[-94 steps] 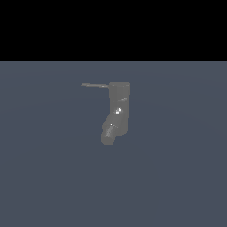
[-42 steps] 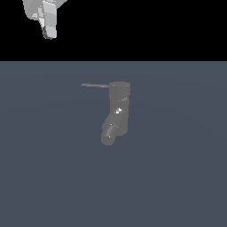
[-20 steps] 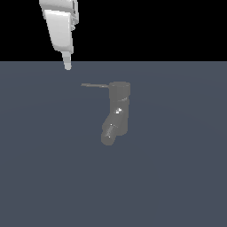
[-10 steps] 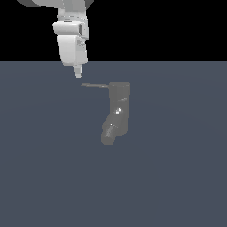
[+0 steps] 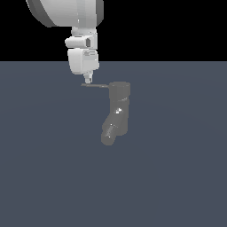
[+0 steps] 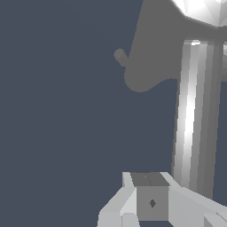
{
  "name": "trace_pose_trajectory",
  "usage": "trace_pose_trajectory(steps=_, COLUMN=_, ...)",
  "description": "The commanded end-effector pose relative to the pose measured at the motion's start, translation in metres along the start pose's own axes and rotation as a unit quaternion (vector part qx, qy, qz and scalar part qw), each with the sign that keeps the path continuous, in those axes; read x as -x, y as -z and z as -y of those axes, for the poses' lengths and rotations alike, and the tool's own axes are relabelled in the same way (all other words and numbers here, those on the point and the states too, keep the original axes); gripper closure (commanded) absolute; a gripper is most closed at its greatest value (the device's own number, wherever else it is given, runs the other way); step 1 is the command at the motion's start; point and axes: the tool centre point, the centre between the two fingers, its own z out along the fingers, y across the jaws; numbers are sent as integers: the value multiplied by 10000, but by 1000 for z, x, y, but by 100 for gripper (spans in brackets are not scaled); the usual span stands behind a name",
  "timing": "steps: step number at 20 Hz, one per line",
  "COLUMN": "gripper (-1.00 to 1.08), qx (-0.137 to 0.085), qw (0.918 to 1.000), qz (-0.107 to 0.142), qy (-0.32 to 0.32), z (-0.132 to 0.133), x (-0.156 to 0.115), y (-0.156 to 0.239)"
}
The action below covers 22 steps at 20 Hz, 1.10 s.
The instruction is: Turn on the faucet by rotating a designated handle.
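The dark grey glossy faucet (image 5: 118,114) stands upright on the floor, its stubby spout (image 5: 108,135) angled down toward the exterior view's left. The handle (image 5: 95,86), a thin straight rod, sticks out from the cap toward the exterior view's left. My white gripper (image 5: 88,80) hangs point-down just above the rod's free end, fingers together and holding nothing. Whether the tips touch the rod cannot be told. In the wrist view the handle (image 6: 194,119) runs as a bright rod right beside my shut gripper (image 6: 150,189), up to the cap (image 6: 205,9).
A plain blue-grey floor (image 5: 177,177) surrounds the faucet, with a black backdrop behind it. The white arm's bulky wrist (image 5: 66,11) fills the upper part of the exterior view. The grey shape in the wrist view is the faucet's body.
The arm has come down into view and moved toward the exterior view's right, from high above to just over the handle's free end. The faucet and handle have not moved.
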Motion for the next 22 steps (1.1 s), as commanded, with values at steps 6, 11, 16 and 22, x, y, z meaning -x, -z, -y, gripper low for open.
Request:
trace_pose_trajectory(steps=6, gripper=108, qx=-7, qw=9993, qz=-21, qy=-381, z=16, x=-9, y=-10)
trace_pose_trajectory(steps=11, gripper=108, qx=-7, qw=9992, qz=-22, qy=-398, z=17, x=-10, y=-11)
trace_pose_trajectory(steps=16, gripper=108, qx=-5, qw=9992, qz=-22, qy=-394, z=5, x=-9, y=-11)
trace_pose_trajectory(steps=22, gripper=108, qx=-5, qw=9992, qz=-22, qy=-396, z=-12, x=-9, y=-11)
